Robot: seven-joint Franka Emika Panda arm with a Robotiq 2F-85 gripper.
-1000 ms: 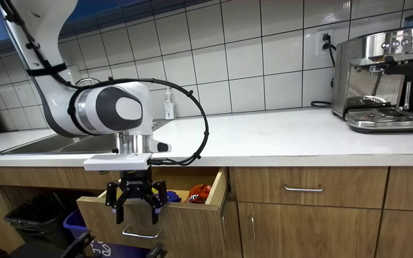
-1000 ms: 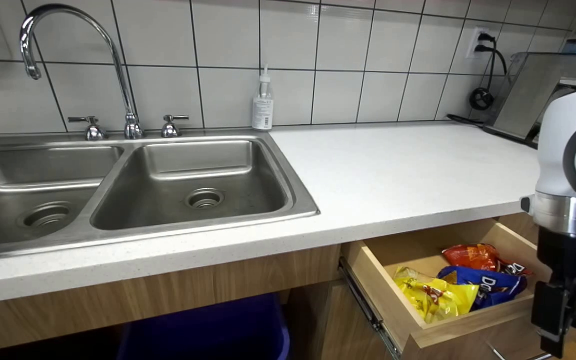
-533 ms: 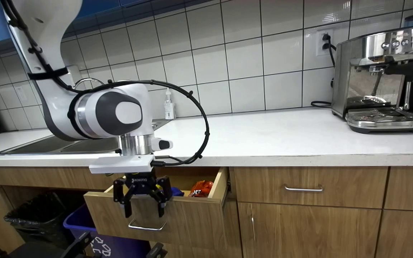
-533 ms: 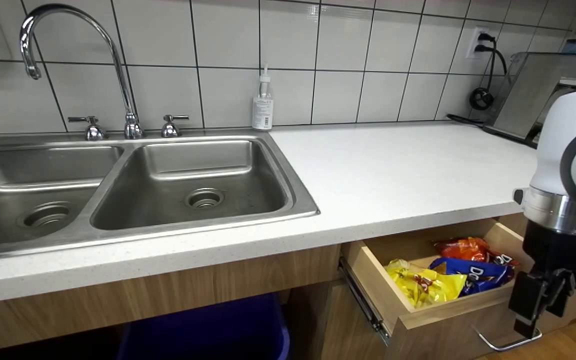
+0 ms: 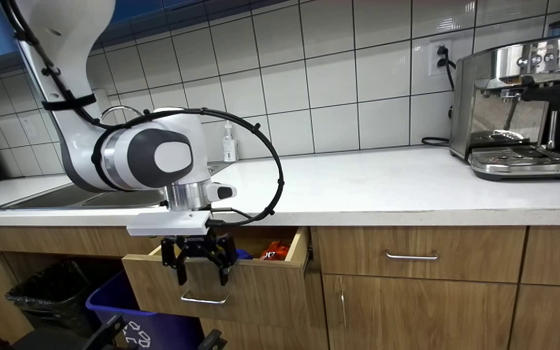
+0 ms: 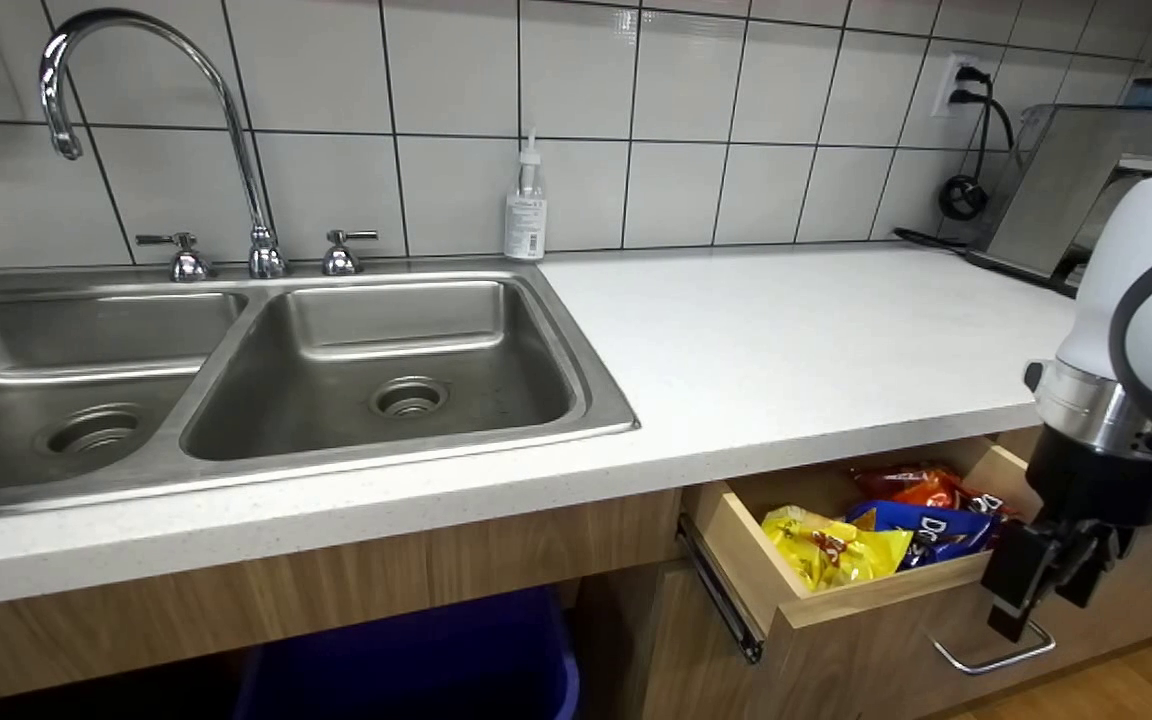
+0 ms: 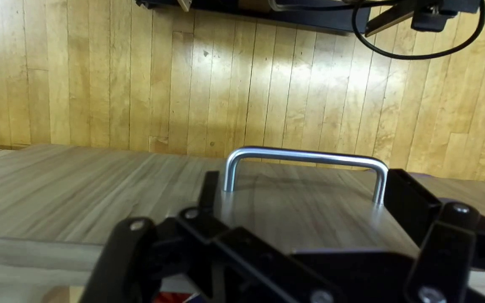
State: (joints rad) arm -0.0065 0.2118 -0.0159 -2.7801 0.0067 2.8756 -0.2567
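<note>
Brown wood-grain drawer with pale wooden sides (image 5: 265, 294): extended partway from the wood-grain cabinet (image 5: 421, 311), below the white bench (image 5: 367, 189). The black two-fingered pincer (image 5: 202, 278) is released, fingers apart and pointing down, holding nothing; it stands at the drawer front, just above the silver bar handle (image 7: 305, 156). Contact with the panel cannot be confirmed.

Handling, as judged: apply force along the line of the black metal slide rail (image 6: 720, 590), near mid-front, to limit racking. Keep both fingers square to the panel and off the handle, where a tip could hook. Check that the shiny yellow bag (image 6: 831, 550), blue bag (image 6: 936, 532) and red bag (image 6: 926, 490) lie below the drawer rim.

Edges: the bench front runs above the drawer. In an exterior view the flat white wrist housing (image 5: 168, 223) and black cable loop (image 5: 280, 183) stand before it; depth clearance cannot be read. Room for moving lies outward, over the yellow wooden floor (image 7: 162, 84). The blue plastic bin (image 5: 173, 333) below limits lowering.
</note>
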